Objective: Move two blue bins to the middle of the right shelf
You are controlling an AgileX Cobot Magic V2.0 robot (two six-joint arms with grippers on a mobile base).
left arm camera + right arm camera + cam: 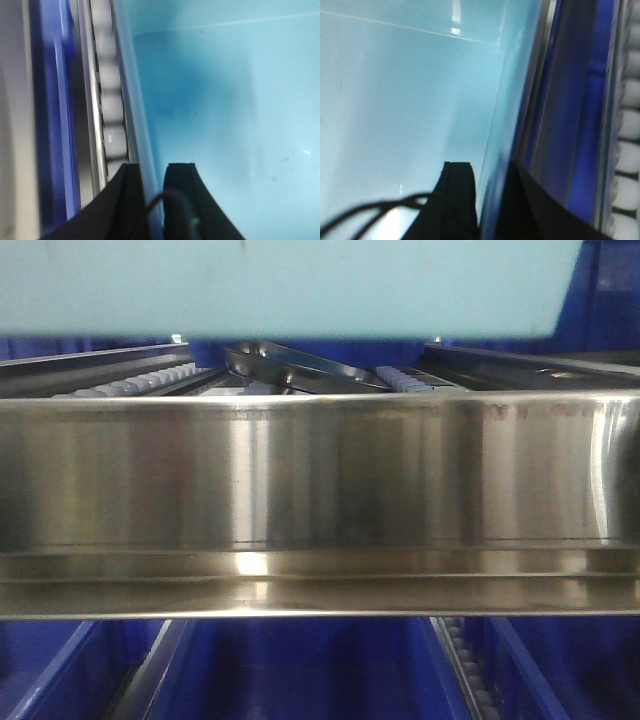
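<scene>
A pale blue bin [290,285] fills the top of the front view, just above the broad shiny front rail of the right shelf middle [320,480]. In the left wrist view my left gripper [154,170] is shut on the bin's left wall, one black finger outside and one inside the bin [225,100]. The right wrist view shows my right gripper [487,167] shut the same way on the right wall of the bin [405,90]. The bin's inside looks empty.
Roller tracks [150,380] and a tilted metal tray [300,365] lie on the tier behind the rail. Dark blue bins [300,670] show below it. White rollers [111,105] and a dark blue wall [585,125] run close beside the held bin.
</scene>
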